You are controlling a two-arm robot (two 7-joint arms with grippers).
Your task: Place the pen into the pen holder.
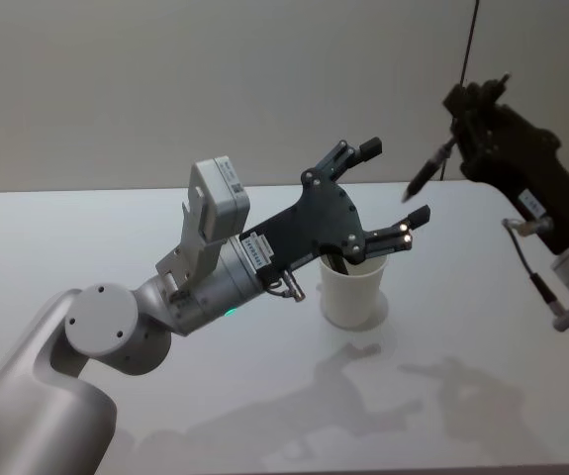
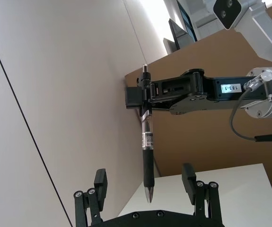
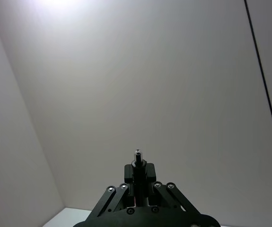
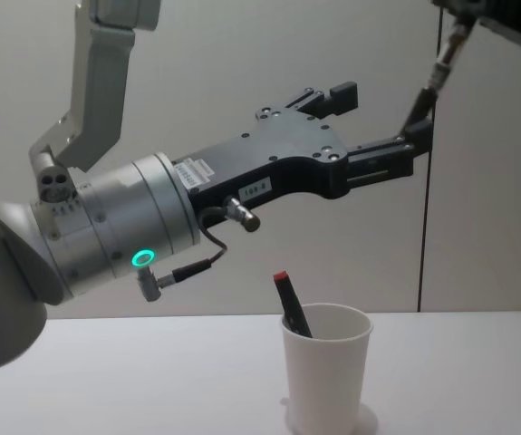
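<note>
My right gripper [image 1: 459, 127] is raised at the far right, shut on the upper part of a pen [image 1: 428, 167] with a dark grip and clear barrel, its tip slanting down. In the left wrist view the pen [image 2: 146, 142] hangs from the right gripper [image 2: 141, 97], and its tip lies in line with the gap of my open left gripper [image 2: 144, 182]. The left gripper [image 1: 393, 183] hovers above the pen holder [image 1: 352, 293], a white paper cup on the table. The left fingers do not touch the pen.
A dark pen with a red end [image 4: 291, 307] leans inside the cup [image 4: 325, 376]. The white table [image 1: 86, 228] stretches to both sides of the cup. A plain wall stands behind, with a thin black cable [image 4: 423, 236] running down it.
</note>
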